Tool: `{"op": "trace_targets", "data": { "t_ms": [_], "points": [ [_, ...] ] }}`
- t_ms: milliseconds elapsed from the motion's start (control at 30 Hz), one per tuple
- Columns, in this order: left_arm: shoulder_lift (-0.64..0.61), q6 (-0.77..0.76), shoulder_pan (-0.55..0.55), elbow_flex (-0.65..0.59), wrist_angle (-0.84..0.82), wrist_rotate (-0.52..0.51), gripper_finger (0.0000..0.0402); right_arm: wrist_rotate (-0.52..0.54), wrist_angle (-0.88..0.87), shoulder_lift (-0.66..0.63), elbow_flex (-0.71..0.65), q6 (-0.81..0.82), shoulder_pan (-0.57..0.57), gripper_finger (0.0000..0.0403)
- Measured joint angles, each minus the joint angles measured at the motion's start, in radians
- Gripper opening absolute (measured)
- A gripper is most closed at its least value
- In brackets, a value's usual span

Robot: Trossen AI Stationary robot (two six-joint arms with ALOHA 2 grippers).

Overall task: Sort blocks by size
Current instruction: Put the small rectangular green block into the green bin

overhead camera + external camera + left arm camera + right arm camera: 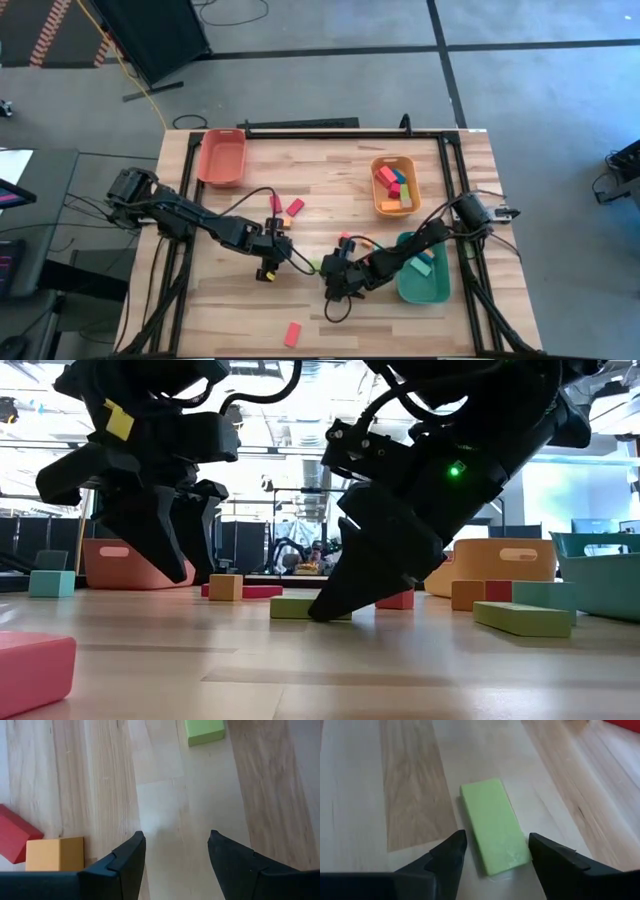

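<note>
At the near edge of the bench, a lone pink block lies well apart from the rest. Farther in, the right gripper stands released, fingers spread either side of a flat light-green block lying on the wood, not clamped on it. Just beside it, the left gripper is also released over bare wood, an orange cube and a red block near one finger. To the right, the teal tray holds blocks; beyond it the orange tray holds several more. The red-orange tray sits at the far left.
</note>
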Motion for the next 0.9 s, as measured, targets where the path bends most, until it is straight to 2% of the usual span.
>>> {"op": "trace_targets", "data": {
  "t_ms": [367, 633, 900],
  "points": [
    [0.0, 0.0, 0.0, 0.0, 0.0, 0.0, 0.0206, -0.002, 0.0, 0.001, 0.0, -0.005, 0.004, 0.0155],
    [0.0, 0.0, 0.0, 0.0, 0.0, 0.0, 0.0206, -0.01, -0.102, -0.076, -0.005, -0.005, 0.009, 0.0163],
    [0.0, 0.0, 0.0, 0.0, 0.003, 0.0, 0.0206, -0.008, -0.422, -0.297, -0.003, 0.072, 0.06, 0.0159]
  ]
}}
